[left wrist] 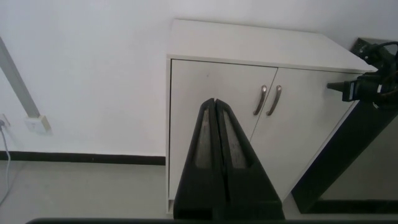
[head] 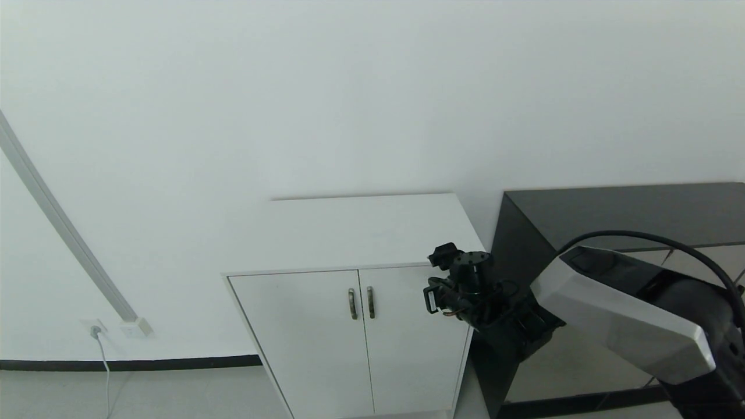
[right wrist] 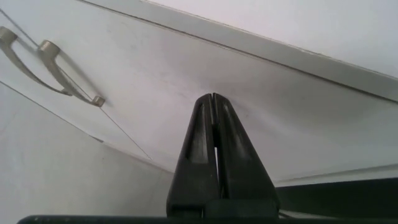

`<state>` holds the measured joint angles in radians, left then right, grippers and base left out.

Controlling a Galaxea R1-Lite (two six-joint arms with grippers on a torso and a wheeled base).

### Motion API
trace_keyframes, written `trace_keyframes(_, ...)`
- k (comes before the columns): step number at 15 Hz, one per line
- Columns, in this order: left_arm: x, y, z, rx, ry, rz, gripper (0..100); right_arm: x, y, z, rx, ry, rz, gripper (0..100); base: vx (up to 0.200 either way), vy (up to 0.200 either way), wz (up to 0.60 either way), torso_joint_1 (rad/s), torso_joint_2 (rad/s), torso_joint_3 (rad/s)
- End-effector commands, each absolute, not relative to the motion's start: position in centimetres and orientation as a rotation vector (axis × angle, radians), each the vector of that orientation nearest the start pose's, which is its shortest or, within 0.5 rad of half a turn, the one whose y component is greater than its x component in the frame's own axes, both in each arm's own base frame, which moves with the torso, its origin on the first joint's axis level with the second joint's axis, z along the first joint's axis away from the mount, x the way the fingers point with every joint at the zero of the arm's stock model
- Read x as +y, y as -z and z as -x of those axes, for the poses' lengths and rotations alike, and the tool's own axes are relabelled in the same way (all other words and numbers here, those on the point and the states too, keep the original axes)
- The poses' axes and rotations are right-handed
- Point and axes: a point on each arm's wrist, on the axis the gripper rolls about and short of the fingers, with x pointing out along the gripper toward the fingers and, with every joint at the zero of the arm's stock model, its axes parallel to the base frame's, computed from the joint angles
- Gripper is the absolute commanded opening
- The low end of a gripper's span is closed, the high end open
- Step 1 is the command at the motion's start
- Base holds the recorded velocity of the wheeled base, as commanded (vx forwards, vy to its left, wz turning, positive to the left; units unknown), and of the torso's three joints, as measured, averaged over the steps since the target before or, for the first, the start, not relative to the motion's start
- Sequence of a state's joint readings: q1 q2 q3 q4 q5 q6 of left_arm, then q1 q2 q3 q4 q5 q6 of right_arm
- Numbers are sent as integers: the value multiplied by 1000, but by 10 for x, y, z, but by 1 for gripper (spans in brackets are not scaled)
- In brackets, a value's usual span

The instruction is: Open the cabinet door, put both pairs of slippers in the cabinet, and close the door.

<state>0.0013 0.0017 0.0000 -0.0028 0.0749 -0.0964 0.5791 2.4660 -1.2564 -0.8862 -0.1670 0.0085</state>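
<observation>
White cabinet stands shut against the wall, handles meeting at centre. Wrist views give us the right tool, close before the right door, and the left tool farther back, both pressed together. The head view adds a dark bench at right.

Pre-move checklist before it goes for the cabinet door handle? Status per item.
1. Both cabinet doors shut, as expected at the start: ok.
2. Right door handle unobstructed: ok.
3. Right gripper jaws open for the grasp: not ok, shut.
4. Right gripper lined up on the handle: not ok, it sits in front of the right door, off to the side of the handle.
5. Left gripper back from the cabinet, jaws shut: ok.
6. Slippers located: cannot tell.
</observation>
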Motion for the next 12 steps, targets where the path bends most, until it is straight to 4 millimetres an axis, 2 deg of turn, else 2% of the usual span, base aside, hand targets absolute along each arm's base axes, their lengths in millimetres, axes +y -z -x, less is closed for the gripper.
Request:
trace_keyframes(1,2,-76,23,-4,-77,95,0,232,-48,-366,275,-401,99,0,0,0,0,0,0,0)
trace_keyframes(4,2,-76,23,-4,-77,97,0,191,-78,-333,248,-336,86,0,0,0,0,0,0,0)
trace_keyframes(7,2,-76,23,-4,-75,97,0,133,-103,-305,249,-167,80,0,0,0,0,0,0,0)
trace_keyframes(9,2,-76,23,-4,-75,97,0,94,-116,-275,255,-60,79,0,0,0,0,0,0,0)
trace_keyframes(10,2,-76,23,-4,-75,97,0,83,-119,-262,257,-30,80,0,0,0,0,0,0,0)
trace_keyframes(11,2,-76,23,-4,-75,97,0,67,-124,-241,255,3,80,0,0,0,0,0,0,0)
trace_keyframes(12,2,-76,23,-4,-75,97,0,60,-127,-230,250,16,81,0,0,0,0,0,0,0)
